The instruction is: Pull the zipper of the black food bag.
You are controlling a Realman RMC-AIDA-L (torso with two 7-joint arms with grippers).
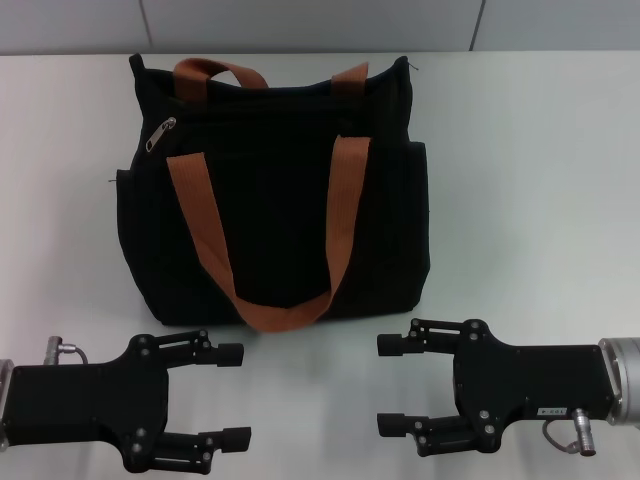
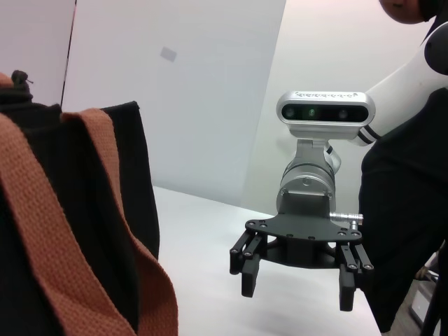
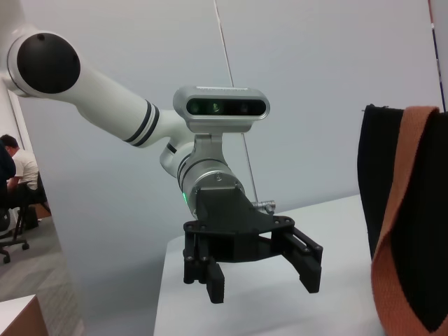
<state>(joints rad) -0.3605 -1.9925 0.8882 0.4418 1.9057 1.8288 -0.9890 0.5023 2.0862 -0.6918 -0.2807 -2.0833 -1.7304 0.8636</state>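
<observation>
The black food bag [image 1: 275,190] stands upright in the middle of the white table, with two rust-brown straps [image 1: 335,230]. Its zipper pull, a small silver tab [image 1: 160,134], hangs at the bag's upper left. My left gripper [image 1: 232,395] is open and empty in front of the bag's lower left. My right gripper [image 1: 392,384] is open and empty in front of the bag's lower right. The two grippers face each other. The left wrist view shows the bag's side [image 2: 77,210] and the right gripper [image 2: 297,280]. The right wrist view shows the left gripper [image 3: 262,276] and the bag's edge [image 3: 402,217].
The white table [image 1: 530,180] stretches to both sides of the bag. A pale wall [image 1: 300,25] runs behind it. In the right wrist view a seated person [image 3: 17,175] is far off beyond the table.
</observation>
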